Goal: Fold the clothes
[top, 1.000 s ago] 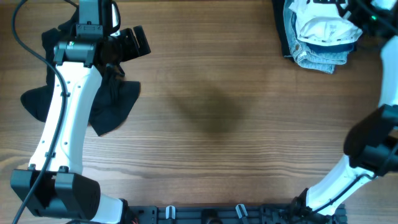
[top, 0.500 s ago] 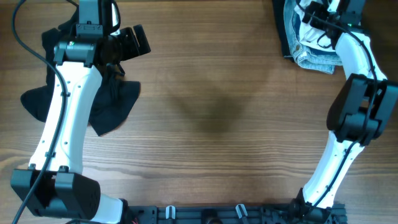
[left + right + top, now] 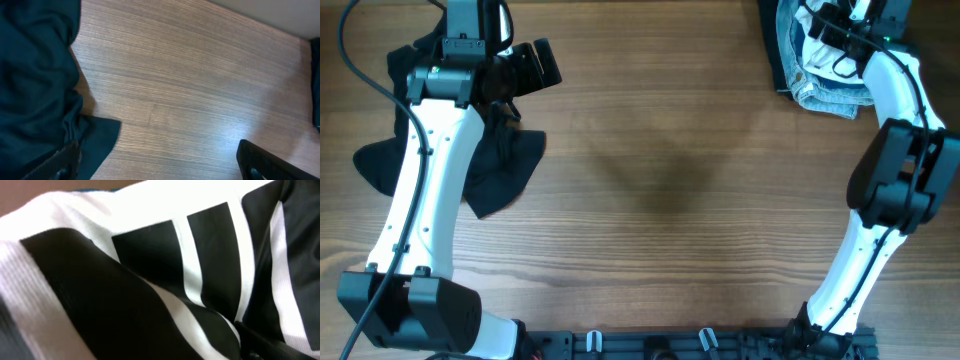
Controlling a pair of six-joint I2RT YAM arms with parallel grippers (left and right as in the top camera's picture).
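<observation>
Black garment [image 3: 500, 170]: lies crumpled at the left edge of the surface [image 3: 660, 200], partly under the left arm [image 3: 420, 200]. No straight edge or stacked layer shows, so it is not yet folded.
White T-shirt [image 3: 806, 48]: sits bunched and wrinkled in the far right corner on top of the light-blue jeans [image 3: 825, 97]. A navy garment [image 3: 772, 60] lies along the pile's left side. The shirt is neither spread out nor folded.
Cloth in the right wrist view: white fabric with broad black bars fills the whole picture at very close range.
Left gripper [image 3: 157, 157]: its fingers [image 3: 262, 159] stand wide apart over bare wood and grip nothing. The black cloth lies just beside one of them.
Right gripper [image 3: 830, 22]: is down at the white shirt on the pile. Only one dark finger edge shows in the corner of its own view, but the fingers are wide apart and not pinching cloth.
Done so far: nothing, judging by how both garments lie.
Left to do: all of it. Each garment must come to the bare middle of the surface, be spread flat and then be folded.
Stage: the very start, judging by the right arm's place at the white shirt.
</observation>
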